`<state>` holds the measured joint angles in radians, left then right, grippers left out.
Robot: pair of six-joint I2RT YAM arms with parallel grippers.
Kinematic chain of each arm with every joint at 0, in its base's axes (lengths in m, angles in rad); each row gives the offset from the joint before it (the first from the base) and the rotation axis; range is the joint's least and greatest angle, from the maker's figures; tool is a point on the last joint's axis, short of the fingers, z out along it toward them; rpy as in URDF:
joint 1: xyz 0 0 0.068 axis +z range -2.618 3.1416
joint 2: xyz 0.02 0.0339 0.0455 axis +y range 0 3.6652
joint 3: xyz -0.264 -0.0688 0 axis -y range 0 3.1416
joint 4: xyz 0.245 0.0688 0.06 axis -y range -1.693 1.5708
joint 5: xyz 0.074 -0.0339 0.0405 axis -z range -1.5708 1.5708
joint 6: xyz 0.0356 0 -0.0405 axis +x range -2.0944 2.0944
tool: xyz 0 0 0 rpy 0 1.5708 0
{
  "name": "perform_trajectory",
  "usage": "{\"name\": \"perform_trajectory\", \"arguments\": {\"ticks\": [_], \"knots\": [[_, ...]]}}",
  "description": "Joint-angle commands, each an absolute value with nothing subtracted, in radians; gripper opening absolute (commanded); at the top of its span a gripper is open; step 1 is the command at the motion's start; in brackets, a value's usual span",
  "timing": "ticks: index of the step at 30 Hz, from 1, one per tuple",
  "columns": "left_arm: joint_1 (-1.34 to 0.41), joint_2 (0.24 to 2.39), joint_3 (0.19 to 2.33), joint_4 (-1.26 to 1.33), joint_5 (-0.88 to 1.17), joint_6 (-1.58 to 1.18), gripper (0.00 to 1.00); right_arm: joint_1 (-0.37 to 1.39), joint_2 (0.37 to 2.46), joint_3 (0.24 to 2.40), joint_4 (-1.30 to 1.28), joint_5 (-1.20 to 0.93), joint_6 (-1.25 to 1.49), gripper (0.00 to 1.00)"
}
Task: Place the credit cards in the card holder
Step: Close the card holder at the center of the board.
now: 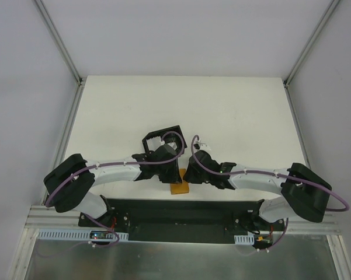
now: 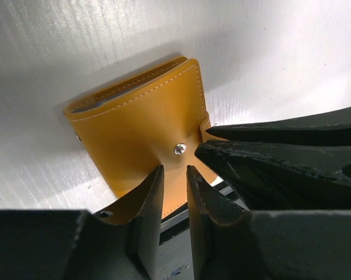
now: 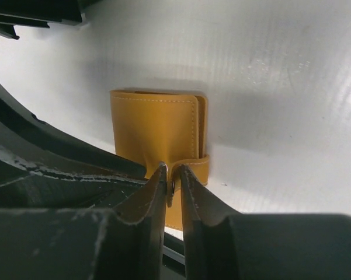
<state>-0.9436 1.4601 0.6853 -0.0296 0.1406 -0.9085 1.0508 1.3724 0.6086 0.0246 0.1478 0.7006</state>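
Observation:
A tan-orange folding wallet (image 1: 179, 188) lies shut on the white table near its front edge, snap side up (image 2: 134, 128). My right gripper (image 3: 174, 167) is shut on the wallet's strap tab, with the snap stud bare beside its fingers. My left gripper (image 2: 175, 168) stands over the wallet's face just below the snap, jaws a narrow gap apart with nothing between them. The right gripper's fingers (image 2: 251, 157) cross in from the right in the left wrist view. A black frame sits behind the left gripper (image 1: 170, 172), partly covered. No credit cards show.
A black base plate (image 1: 181, 213) runs along the near edge just in front of the wallet. Aluminium rails (image 1: 67, 140) and white walls bound the table on the left, right and back.

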Motion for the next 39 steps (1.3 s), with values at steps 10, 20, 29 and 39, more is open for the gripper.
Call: {"name": "perform_trajectory", "arguments": {"ticks": [10, 20, 29, 39], "knots": [[-0.956, 1.345, 0.604, -0.086, 0.051, -0.864, 0.3, 1.026, 1.522, 0.755, -0.12, 0.011, 0.654, 0.24], [-0.954, 1.2, 0.506, -0.146, -0.044, -0.917, 0.43, 1.029, 1.546, 0.778, -0.135, -0.025, 0.647, 0.24], [-0.956, 1.296, 0.52, -0.13, -0.072, -0.974, 0.43, 1.046, 1.549, 0.778, -0.109, -0.028, 0.666, 0.25], [-0.953, 1.368, 0.532, -0.107, -0.058, -0.957, 0.25, 1.077, 1.516, 0.793, -0.123, -0.006, 0.634, 0.31]]}}
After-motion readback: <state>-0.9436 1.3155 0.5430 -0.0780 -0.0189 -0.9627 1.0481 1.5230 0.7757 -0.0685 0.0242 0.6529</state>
